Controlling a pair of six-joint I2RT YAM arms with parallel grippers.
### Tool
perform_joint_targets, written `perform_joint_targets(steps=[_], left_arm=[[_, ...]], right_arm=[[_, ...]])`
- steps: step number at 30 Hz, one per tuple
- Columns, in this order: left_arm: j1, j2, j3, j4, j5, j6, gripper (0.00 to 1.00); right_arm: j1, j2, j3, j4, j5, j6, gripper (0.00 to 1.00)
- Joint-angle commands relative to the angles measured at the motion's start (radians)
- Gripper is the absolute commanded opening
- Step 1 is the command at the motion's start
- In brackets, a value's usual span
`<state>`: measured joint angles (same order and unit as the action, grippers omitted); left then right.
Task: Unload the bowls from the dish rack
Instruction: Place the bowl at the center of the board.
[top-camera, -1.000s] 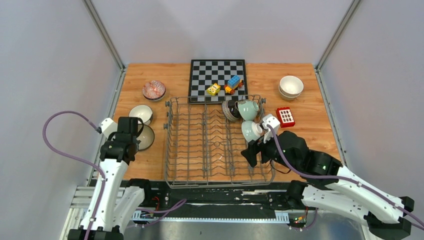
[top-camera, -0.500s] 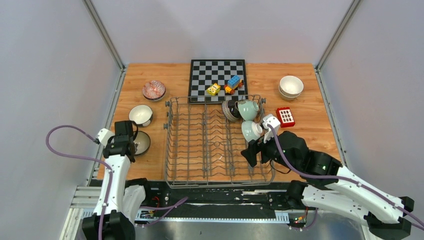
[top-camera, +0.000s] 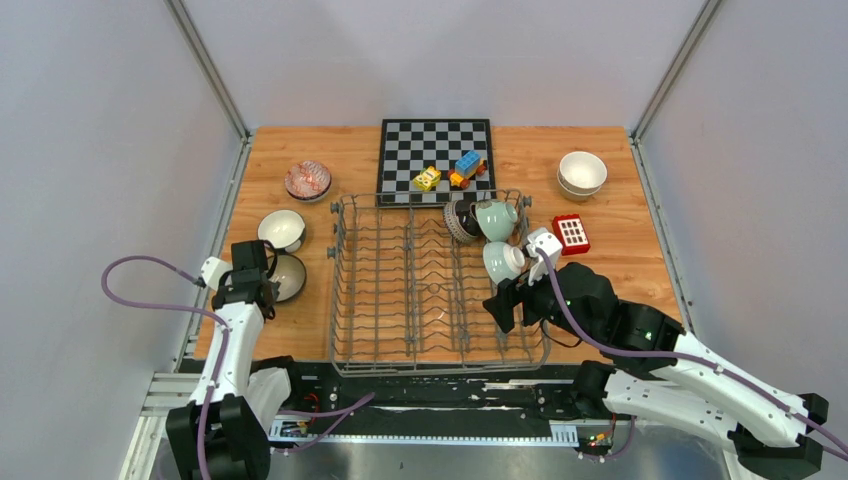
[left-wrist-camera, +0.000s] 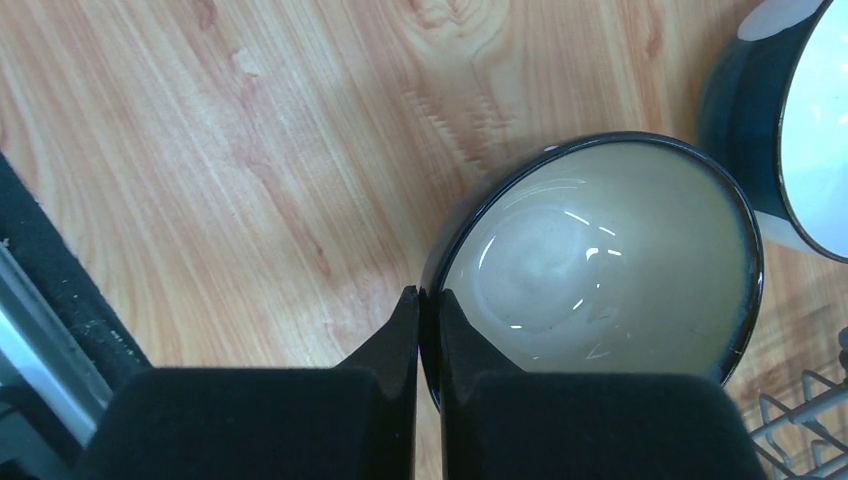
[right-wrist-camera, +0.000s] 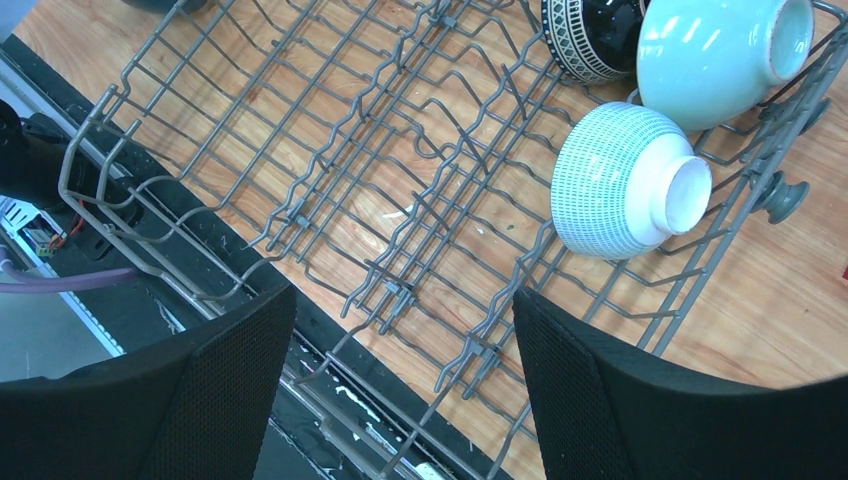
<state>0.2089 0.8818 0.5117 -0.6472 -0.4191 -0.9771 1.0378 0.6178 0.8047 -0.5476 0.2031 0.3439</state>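
The grey wire dish rack (top-camera: 437, 290) holds three bowls at its far right: a dark-patterned one (top-camera: 462, 220), a pale mint one (top-camera: 497, 218) and a blue-and-white one (top-camera: 503, 262). All three show in the right wrist view: dark-patterned (right-wrist-camera: 585, 35), mint (right-wrist-camera: 715, 55), blue-and-white (right-wrist-camera: 620, 180). My left gripper (left-wrist-camera: 428, 300) is shut on the rim of a dark bowl with a cream inside (left-wrist-camera: 600, 260) (top-camera: 287, 277), low over the table left of the rack. My right gripper (right-wrist-camera: 400, 300) is open and empty above the rack's near right part.
Left of the rack stand a cream bowl with a dark outside (top-camera: 282, 228) and a red-patterned bowl (top-camera: 307, 180). Stacked cream bowls (top-camera: 582, 172) and a red toy block (top-camera: 571, 234) are at the right. A chessboard (top-camera: 436, 150) with toy blocks lies behind the rack.
My left arm has drawn back toward the near edge and lowered, with the dark bowl still in its grip. The right arm has not moved.
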Motion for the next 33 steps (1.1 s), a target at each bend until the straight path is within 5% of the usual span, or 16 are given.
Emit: perform_joint_targets(steps=[1,19,33], left_arm=[[0.016,0.020,-0.017,0.115,0.018,-0.013,0.01],[0.050,0.033,-0.021,0.116,0.040,0.034,0.30],[0.050,-0.074,0.101,-0.027,0.051,0.116,0.75]], right_arm=[[-0.009,-0.008,0.006,-0.030,0.027,0.001,0.83],[-0.010,0.011,0.025,-0.046,0.045,0.014,0.83],[-0.010,0.023,0.058,-0.068,0.058,0.000,0.84]])
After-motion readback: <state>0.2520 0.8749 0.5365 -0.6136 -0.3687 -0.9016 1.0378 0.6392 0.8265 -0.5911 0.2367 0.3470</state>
